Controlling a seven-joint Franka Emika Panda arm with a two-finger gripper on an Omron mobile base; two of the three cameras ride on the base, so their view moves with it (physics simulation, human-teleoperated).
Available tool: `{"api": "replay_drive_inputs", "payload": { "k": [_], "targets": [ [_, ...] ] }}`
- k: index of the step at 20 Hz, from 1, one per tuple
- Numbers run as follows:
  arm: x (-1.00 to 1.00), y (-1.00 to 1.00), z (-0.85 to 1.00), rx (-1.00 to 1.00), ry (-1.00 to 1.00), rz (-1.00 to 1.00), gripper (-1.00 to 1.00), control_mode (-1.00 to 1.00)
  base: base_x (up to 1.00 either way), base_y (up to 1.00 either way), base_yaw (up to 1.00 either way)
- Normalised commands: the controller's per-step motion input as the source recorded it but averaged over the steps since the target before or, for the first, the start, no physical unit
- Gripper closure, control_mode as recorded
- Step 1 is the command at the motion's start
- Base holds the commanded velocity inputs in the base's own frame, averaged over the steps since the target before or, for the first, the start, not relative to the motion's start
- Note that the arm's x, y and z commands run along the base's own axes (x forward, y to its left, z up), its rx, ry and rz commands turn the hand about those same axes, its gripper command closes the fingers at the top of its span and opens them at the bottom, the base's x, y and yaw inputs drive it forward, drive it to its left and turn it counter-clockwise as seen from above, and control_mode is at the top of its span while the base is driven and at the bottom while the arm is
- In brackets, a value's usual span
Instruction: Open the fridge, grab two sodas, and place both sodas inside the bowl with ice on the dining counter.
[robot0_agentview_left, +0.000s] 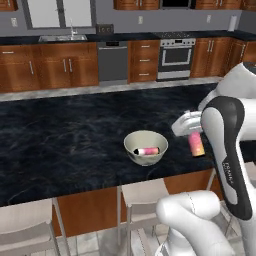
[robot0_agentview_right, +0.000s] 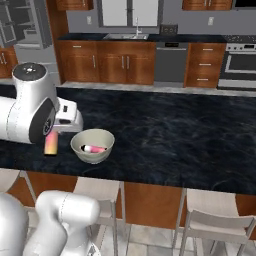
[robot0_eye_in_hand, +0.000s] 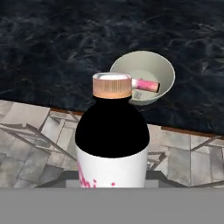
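**Soda number two held beside the bowl, one already in**

Soda bottle (robot0_agentview_left: 196, 144) hangs in the gripper (robot0_agentview_left: 192, 131), upright over the black marble counter (robot0_agentview_left: 65, 135) near its front edge. In the hand view the bottle (robot0_eye_in_hand: 112, 144) stands between the fingers, so I judge the jaws to be pinching it rather than spread. The other soda (robot0_agentview_left: 146, 151) lies on its side inside the cream bowl (robot0_agentview_left: 145, 147).

By my reading, the step in hand is the delivery of the second bottle, the last part of the task. In the left base view the bowl sits at about nine o'clock from the held bottle, near but apart. In the hand view it lies at about one o'clock, beyond the cap. The next move calls for carrying the bottle sideways over the rim, lowering it beside the lying soda, and only then letting go. Room in the bowl looks tight, so a clumsy release could tip the bottle out.
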Motion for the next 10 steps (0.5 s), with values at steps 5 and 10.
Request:
{"api": "replay_drive_inputs", "payload": {
  "k": [5,10],
  "targets": [
    [0.51,0.00,-0.61,-0.16,0.10,0.49,1.00,-1.00,0.00,0.00,0.00],
    [0.42,0.00,-0.38,-0.21,0.02,0.47,1.00,-1.00,0.00,0.00,0.00]
  ]
}}
